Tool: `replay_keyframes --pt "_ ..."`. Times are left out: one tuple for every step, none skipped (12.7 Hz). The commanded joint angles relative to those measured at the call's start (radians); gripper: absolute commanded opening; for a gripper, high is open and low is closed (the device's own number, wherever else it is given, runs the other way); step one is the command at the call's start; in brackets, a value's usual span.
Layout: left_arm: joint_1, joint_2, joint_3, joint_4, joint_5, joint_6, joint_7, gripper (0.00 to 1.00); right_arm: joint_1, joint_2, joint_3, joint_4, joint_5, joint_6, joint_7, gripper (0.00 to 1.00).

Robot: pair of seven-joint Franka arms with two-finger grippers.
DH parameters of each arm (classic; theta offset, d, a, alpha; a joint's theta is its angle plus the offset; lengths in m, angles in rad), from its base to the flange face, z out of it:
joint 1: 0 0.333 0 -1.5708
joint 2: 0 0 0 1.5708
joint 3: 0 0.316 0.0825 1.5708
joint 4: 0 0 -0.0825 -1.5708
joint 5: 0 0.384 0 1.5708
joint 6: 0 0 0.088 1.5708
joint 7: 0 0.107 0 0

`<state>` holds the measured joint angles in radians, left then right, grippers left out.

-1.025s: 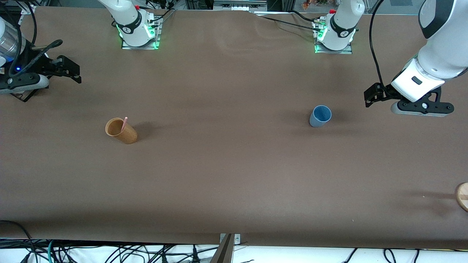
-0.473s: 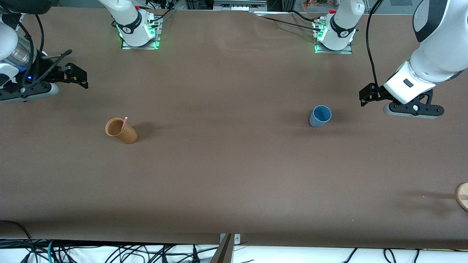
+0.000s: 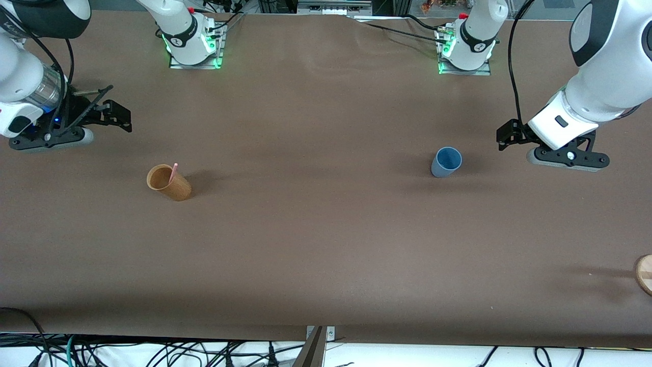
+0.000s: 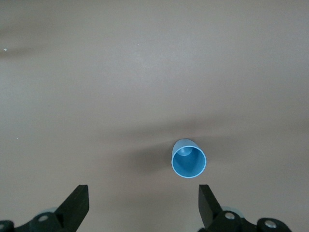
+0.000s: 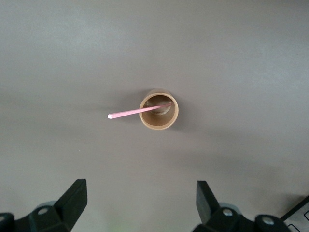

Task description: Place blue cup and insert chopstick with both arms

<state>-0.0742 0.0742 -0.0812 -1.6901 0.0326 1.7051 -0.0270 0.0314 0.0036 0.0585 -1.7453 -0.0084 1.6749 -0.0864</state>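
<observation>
The blue cup [image 3: 446, 162] stands upright and empty on the brown table; the left wrist view looks down into the cup [image 4: 189, 159]. My left gripper [image 3: 509, 135] [image 4: 142, 193] hangs open over bare table beside it, toward the left arm's end. The pink chopstick [image 3: 173, 171] [image 5: 137, 111] leans in a tan cup [image 3: 169, 182] [image 5: 159, 109], its tip sticking out over the rim. My right gripper [image 3: 118, 116] [image 5: 140, 188] is open over bare table, toward the right arm's end from the tan cup. Nothing is between either pair of fingers.
A round wooden object [image 3: 644, 273] is cut off by the picture's edge at the left arm's end, near the front camera. The arm bases [image 3: 193, 46] [image 3: 466, 48] stand along the table's back edge. Cables [image 3: 153, 354] hang below the front edge.
Both grippers have drifted inward and lower, the left toward the blue cup and the right toward the tan cup. Both stay open, and the cups and chopstick have not moved.
</observation>
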Motion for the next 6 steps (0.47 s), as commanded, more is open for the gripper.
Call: replay_keyframes --pt "-0.002 0.025 0.003 0.038 -0.010 -0.024 0.030 1.00 0.001 -0.017 0.003 -0.019 0.013 0.012 0.013 1.00" --pt "-0.002 0.027 0.001 0.036 -0.011 -0.024 0.032 1.00 0.001 -0.017 0.003 -0.023 0.013 0.015 0.013 1.00" --pt "-0.002 0.030 0.001 0.036 -0.013 -0.022 0.030 1.00 0.001 -0.019 0.003 -0.026 0.013 0.017 0.013 1.00" --pt "-0.002 0.032 0.001 0.035 -0.013 -0.021 0.030 1.00 0.001 -0.019 0.003 -0.026 0.013 0.017 0.013 1.00" --pt "0.001 0.041 0.001 0.033 -0.013 -0.021 0.032 1.00 0.001 -0.019 0.003 -0.026 0.013 0.017 0.011 1.00" --pt "0.004 0.045 0.001 0.026 -0.010 -0.022 0.039 1.00 0.001 -0.020 0.003 -0.026 0.013 0.017 0.011 1.00"
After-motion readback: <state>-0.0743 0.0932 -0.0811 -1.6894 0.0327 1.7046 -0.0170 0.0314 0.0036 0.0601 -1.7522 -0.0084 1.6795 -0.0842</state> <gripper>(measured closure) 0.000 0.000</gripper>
